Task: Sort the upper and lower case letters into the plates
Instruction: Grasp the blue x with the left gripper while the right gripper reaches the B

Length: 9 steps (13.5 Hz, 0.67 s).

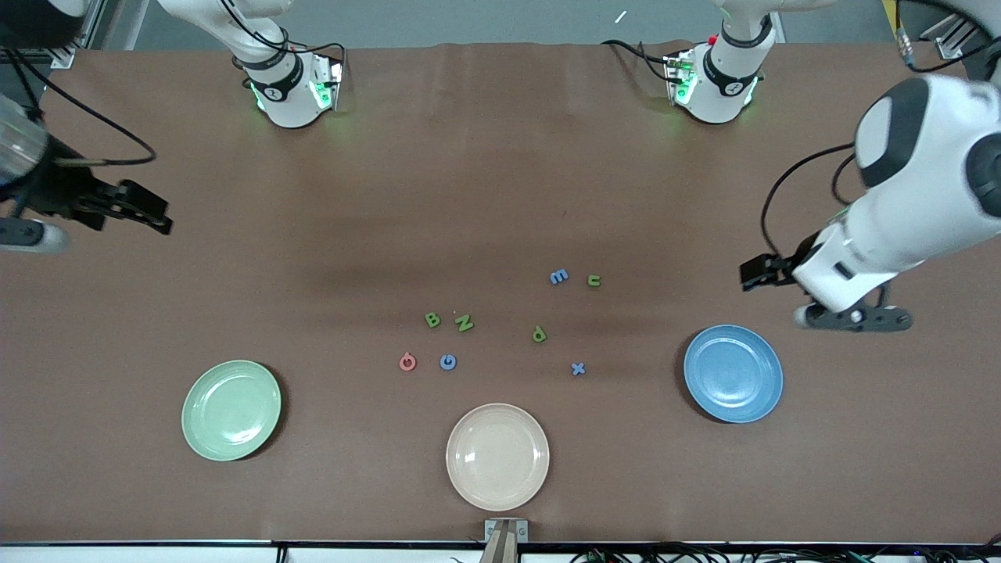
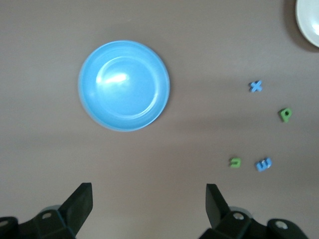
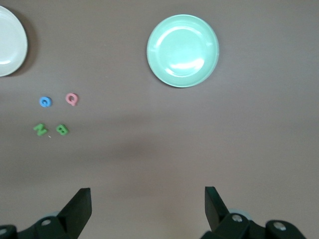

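Several tiny letters lie mid-table: green B and N, red Q, blue G, blue m, green u, green p, blue x. The pale green plate sits toward the right arm's end, and the blue plate toward the left arm's end. Both plates hold nothing. My left gripper hangs open over bare table beside the blue plate. My right gripper hangs open over bare table, apart from the green plate.
A cream plate lies near the table's front edge, between the two coloured plates and nearer the front camera than the letters. Both arm bases stand along the back edge.
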### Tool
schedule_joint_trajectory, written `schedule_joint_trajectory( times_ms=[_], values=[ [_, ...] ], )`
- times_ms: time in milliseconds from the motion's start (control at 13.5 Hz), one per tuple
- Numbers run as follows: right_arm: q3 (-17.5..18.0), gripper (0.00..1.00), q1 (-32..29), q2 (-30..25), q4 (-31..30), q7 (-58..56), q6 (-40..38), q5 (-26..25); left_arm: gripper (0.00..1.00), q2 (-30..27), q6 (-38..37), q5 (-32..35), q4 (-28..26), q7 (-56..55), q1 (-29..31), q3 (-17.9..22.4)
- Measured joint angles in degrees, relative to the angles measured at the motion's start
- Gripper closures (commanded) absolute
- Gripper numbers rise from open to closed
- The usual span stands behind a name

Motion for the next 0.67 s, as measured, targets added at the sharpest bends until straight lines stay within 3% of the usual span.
schedule_joint_trajectory(
  times_ms=[444, 666],
  values=[
    [0.2, 0.0, 8.8, 8.8, -0.2, 5.6, 9.4, 0.4, 0.01, 12.4, 13.5, 0.1, 0.2, -9.2, -8.5, -0.1],
    [0.2, 0.0, 11.1, 12.8, -0.3, 7.1, 13.2, 1.2, 0.11, 18.3, 20.4, 0.5, 0.8, -11.7, -11.6, 0.0]
  ],
)
